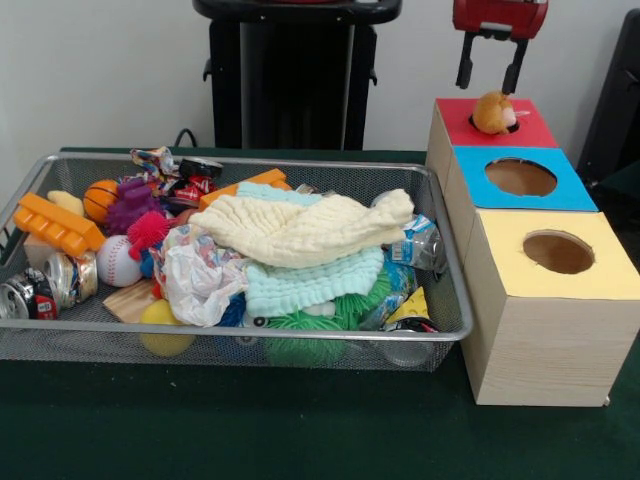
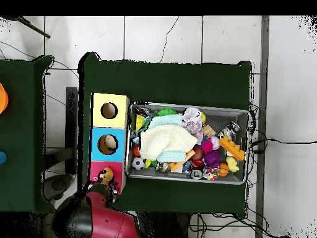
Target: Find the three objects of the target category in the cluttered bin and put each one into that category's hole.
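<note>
My gripper (image 1: 490,86) hangs open and empty just above the red-topped hole (image 1: 528,128) at the far end of the row of wooden boxes. A tan-orange plush toy with a white patch (image 1: 493,112) sits in the mouth of that hole, directly below the fingertips and apart from them. In the overhead view the toy (image 2: 108,175) lies on the red top (image 2: 96,170), next to the red arm. The silver wire-mesh bin (image 1: 60,345) is full of clutter; I cannot make out any other plush toy in it.
The blue-topped hole (image 1: 520,177) and the yellow-topped hole (image 1: 557,252) are nearer the camera. In the bin, a cream cloth (image 1: 300,228) and a mint cloth (image 1: 310,283) cover the middle. Sports balls (image 1: 117,262), spiky balls (image 1: 130,205), cans (image 1: 30,295) and an orange block (image 1: 55,225) lie at the left.
</note>
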{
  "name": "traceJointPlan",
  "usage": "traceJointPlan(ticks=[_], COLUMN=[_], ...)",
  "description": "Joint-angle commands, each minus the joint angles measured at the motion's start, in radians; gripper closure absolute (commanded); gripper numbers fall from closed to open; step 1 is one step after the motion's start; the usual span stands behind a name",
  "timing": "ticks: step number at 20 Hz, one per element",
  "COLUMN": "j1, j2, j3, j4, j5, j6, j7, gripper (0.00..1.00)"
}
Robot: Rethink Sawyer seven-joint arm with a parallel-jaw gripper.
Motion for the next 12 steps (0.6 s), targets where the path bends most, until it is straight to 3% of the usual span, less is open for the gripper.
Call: traceJointPlan(ticks=[1, 12], j1=[-0.011, 0.021], j2=[0.053, 0.017], j3=[0.026, -0.033], j4=[-0.036, -0.068], j5=[0.052, 0.042], j6=[-0.005, 0.094], j7=[0.277, 0.28], gripper=[0.0, 0.0])
